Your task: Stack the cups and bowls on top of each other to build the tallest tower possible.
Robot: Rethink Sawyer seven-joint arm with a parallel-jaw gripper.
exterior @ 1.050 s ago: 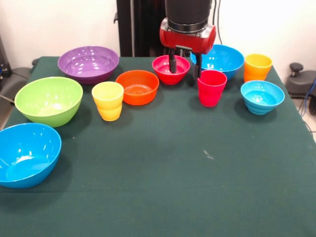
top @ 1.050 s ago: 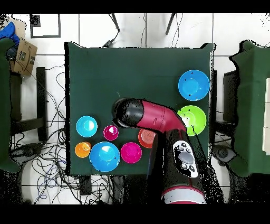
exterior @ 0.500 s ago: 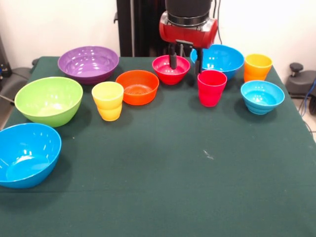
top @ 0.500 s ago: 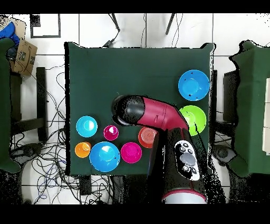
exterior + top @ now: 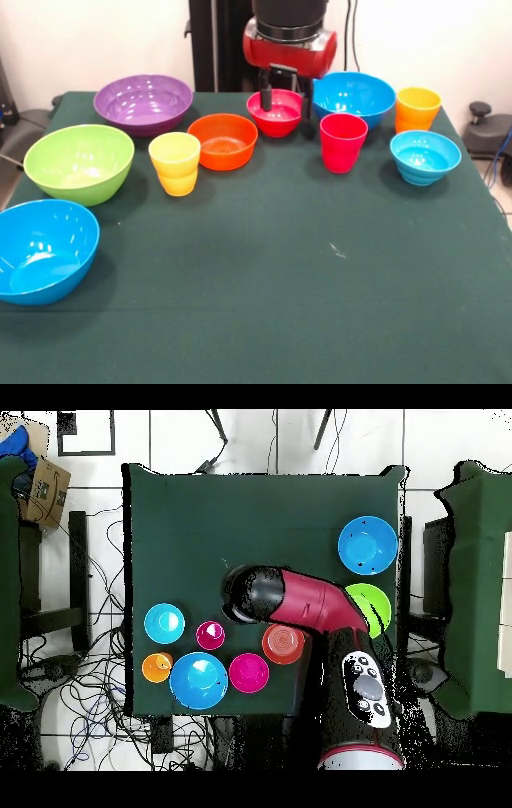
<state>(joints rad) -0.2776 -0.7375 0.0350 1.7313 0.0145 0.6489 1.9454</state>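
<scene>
Front view, claw (image 5: 285,94) seemingly open in front of red bowl (image 5: 277,113), hidden overhead

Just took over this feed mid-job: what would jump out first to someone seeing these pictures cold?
The red and black arm coming down at the table's far edge, its open claw in front of the small red bowl, both fingers higher than the rim. Around it, bright loose pieces lie in an arc: purple bowl, lime green bowl, near blue bowl, yellow cup, orange bowl. Nothing is stacked yet.
</scene>
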